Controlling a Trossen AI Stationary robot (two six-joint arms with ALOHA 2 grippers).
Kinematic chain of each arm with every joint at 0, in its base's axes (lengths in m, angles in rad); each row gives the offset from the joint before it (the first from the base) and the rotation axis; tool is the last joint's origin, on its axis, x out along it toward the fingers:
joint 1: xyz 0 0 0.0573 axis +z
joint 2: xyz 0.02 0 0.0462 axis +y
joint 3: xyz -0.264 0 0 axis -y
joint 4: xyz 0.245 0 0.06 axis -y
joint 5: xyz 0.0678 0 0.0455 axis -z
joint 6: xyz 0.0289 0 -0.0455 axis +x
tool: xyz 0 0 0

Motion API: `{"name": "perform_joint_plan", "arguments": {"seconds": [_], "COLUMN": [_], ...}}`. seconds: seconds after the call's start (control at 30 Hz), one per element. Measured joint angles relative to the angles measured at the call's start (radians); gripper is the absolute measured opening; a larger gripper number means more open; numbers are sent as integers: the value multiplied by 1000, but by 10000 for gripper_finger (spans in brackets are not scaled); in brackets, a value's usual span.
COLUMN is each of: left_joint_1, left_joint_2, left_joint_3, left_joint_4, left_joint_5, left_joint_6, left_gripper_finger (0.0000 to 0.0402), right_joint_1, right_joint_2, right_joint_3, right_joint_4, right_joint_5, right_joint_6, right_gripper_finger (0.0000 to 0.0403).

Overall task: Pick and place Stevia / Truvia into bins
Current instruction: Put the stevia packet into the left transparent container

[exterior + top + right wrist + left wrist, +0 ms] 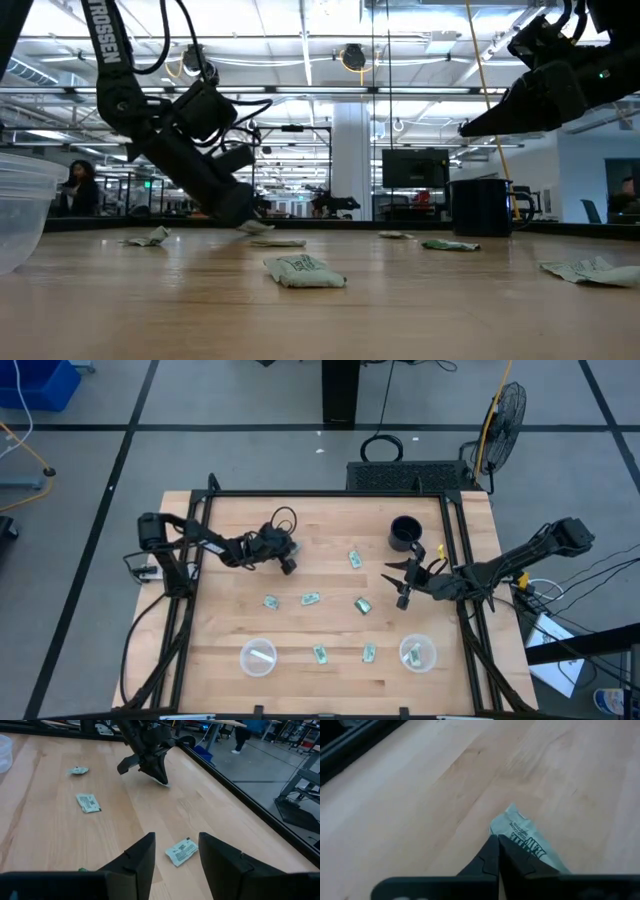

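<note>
We work on a wooden table [230, 630] framed by a black rail, standing on a grey floor. In the high view, the left gripper [288, 565] sits low at the far-left part of the table, and the right gripper [402, 596] hovers near the black mug [404, 534]. Two clear bins stand at the near edge: the left bin [258, 657] holds what we judge to be one packet, and the right bin [417, 653] holds at least one. Seven loose packets remain on the wood, among them one [354, 559] beside the mug and one [320, 654] between the bins, so we judge the task roughly a quarter done. In the low view, an open hall with ceiling lights lies behind; the left gripper [243, 212] touches down at the table with a pale packet corner at its tip, and the right gripper [478, 127] hangs well above the surface. In the left wrist view, the fingers [512, 861] are pressed together on a Truvia packet [520, 835] lying on the wood; the part under the fingers is hidden. In the right wrist view, the fingers [140, 860] are spread with nothing between them, above another packet [181, 852]. The contents of the bins are hard to count.
</note>
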Motion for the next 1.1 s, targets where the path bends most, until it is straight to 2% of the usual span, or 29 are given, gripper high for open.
{"name": "perform_joint_plan", "arguments": {"seconds": [0.33, 0.53, 0.67, 0.93, 1.1], "left_joint_1": [-27, -27, -25, -18, -17], "left_joint_2": [-155, -217, -202, -96, -53], "left_joint_3": [-2, -2, -1, -1, -1], "left_joint_4": [-79, -154, -138, -23, -17], "left_joint_5": [-23, 32, 39, 15, -82], "left_joint_6": [9, 25, 66, 71, 50], "left_gripper_finger": [2, 9, 50, 172, 194], "right_joint_1": [0, 0, 0, -4, -5], "right_joint_2": [0, 0, 0, 0, 0], "right_joint_3": [0, 0, 0, 0, 0], "right_joint_4": [0, -1, 0, 21, 23], "right_joint_5": [0, -1, -4, -26, -26], "right_joint_6": [26, 45, 44, 23, 23], "right_gripper_finger": [142, 144, 149, 149, 152]}}
